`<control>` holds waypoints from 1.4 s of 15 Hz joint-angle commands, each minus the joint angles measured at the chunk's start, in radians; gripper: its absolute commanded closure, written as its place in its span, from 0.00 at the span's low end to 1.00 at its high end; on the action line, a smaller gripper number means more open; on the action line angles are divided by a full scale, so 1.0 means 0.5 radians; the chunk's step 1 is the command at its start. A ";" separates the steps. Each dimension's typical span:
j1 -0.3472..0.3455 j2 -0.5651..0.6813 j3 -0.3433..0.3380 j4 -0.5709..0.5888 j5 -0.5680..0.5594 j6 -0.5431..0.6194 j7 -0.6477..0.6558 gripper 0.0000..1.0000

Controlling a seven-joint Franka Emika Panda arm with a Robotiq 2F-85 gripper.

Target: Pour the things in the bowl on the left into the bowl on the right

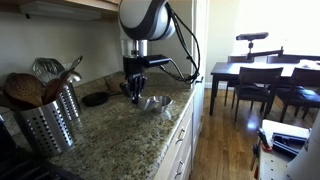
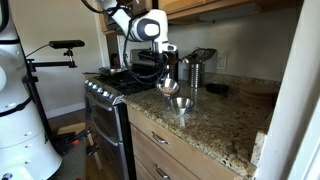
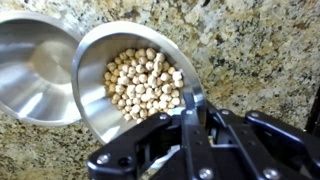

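Note:
In the wrist view a steel bowl (image 3: 95,50) full of small round tan beans (image 3: 143,84) is tilted, its rim pinched between my gripper's (image 3: 190,112) fingers. Its edge overlaps a second, empty steel bowl (image 3: 35,65) at the left. In an exterior view my gripper (image 1: 135,88) hangs over the bowls (image 1: 152,102) on the granite counter. In an exterior view the held bowl (image 2: 169,87) is lifted just above the resting bowl (image 2: 181,103).
A perforated steel utensil holder (image 1: 45,122) with wooden spoons stands on the counter (image 1: 120,140). A dark round object (image 1: 96,99) lies behind the bowls. A stove (image 2: 105,88) and a steel canister (image 2: 196,70) flank the bowls. A dining table with chairs (image 1: 265,80) stands beyond.

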 commanded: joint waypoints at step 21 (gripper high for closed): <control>-0.088 -0.290 -0.008 -0.268 0.337 0.107 -0.360 0.92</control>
